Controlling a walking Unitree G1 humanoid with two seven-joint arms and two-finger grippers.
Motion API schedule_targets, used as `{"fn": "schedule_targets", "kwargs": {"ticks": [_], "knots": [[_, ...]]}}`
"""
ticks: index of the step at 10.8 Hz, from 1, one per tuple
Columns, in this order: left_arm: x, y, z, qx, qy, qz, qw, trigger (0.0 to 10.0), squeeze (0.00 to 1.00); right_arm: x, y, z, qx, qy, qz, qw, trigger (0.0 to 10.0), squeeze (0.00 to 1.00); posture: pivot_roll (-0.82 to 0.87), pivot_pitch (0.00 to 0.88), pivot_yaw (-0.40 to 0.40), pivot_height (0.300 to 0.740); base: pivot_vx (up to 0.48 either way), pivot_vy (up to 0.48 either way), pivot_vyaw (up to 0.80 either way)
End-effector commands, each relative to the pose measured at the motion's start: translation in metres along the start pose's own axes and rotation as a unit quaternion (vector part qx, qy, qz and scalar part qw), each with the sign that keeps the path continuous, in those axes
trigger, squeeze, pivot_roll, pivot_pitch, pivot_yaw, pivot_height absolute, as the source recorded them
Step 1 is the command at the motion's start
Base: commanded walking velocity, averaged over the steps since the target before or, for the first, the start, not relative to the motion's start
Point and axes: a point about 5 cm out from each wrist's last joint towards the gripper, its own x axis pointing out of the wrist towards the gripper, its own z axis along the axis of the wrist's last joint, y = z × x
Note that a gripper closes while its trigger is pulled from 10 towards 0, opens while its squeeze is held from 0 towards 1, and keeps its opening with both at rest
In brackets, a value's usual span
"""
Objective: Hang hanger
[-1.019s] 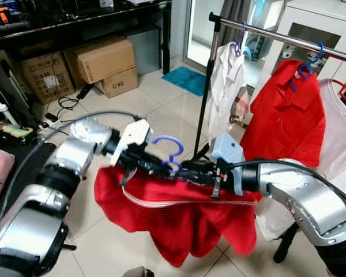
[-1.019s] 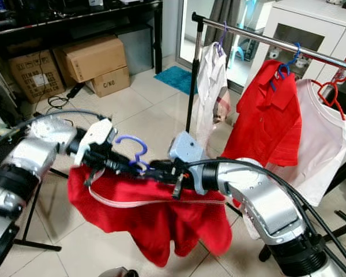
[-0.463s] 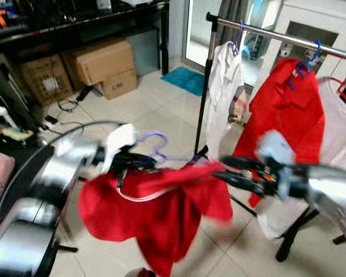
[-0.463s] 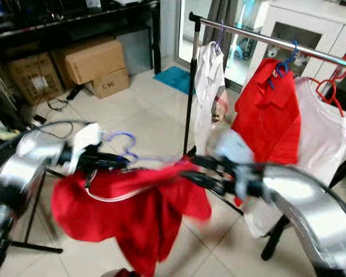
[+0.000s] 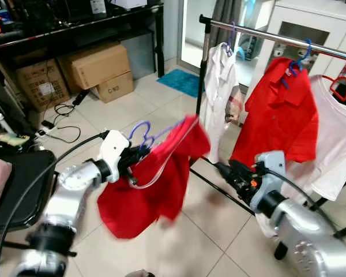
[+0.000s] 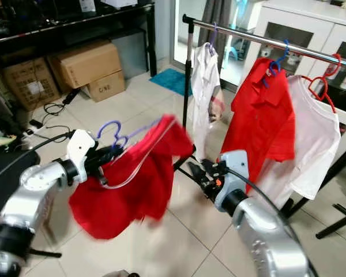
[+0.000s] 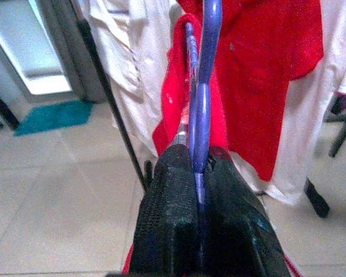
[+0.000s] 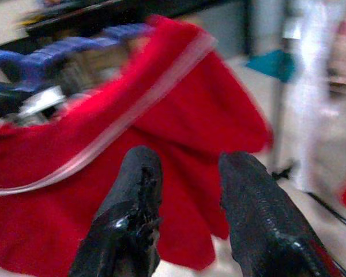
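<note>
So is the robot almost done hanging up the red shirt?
Not yet. The red shirt is already on its purple hanger, and the left hand grips that. The right hand is open and empty. The hook must yet go on the rail.

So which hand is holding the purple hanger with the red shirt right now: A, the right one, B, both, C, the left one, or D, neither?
C: the left hand is clamped on the purple hanger carrying the red shirt, while the right hand is open and apart from it.
</note>
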Motion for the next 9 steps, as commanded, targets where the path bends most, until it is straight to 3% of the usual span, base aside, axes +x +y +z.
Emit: {"fn": "schedule_targets", "kwargs": {"ticks": [1, 3, 4, 8, 9], "knots": [[-0.004, 0.001, 0.0, -0.003, -0.004, 0.063, 0.998, 10.0, 0.0, 0.003, -0.001, -0.012, 0.01, 0.009, -0.068, 0.998, 10.0, 0.0, -0.18, 0.0, 0.07, 0.74, 0.0, 0.0, 0.0], [-0.007, 0.001, -0.009, -0.002, 0.02, 0.091, 0.996, 10.0, 0.0, 0.002, -0.004, -0.017, 0.023, 0.005, -0.106, 0.994, 10.0, 0.0, -0.18, 0.0, 0.077, 0.74, 0.0, 0.154, 0.0], [-0.009, -0.001, -0.013, -0.02, 0.029, 0.101, 0.994, 10.0, 0.0, -0.004, -0.015, -0.025, 0.011, 0.014, -0.172, 0.985, 10.0, 0.0, -0.19, 0.0, 0.087, 0.74, 0.0, 0.398, -0.8], [-0.006, -0.015, -0.01, -0.027, 0.028, 0.088, 0.995, 10.0, 0.0, -0.023, -0.03, -0.029, 0.008, 0.018, -0.237, 0.971, 10.0, 0.0, -0.2, 0.0, 0.099, 0.74, 0.0, 0.399, -0.8], [-0.006, -0.013, -0.01, -0.023, 0.031, 0.085, 0.996, 10.0, 0.0, -0.027, -0.029, -0.022, 0.041, -0.009, -0.242, 0.969, 10.0, 0.0, -0.21, 0.0, 0.102, 0.74, 0.0, 0.398, -0.8]]}}
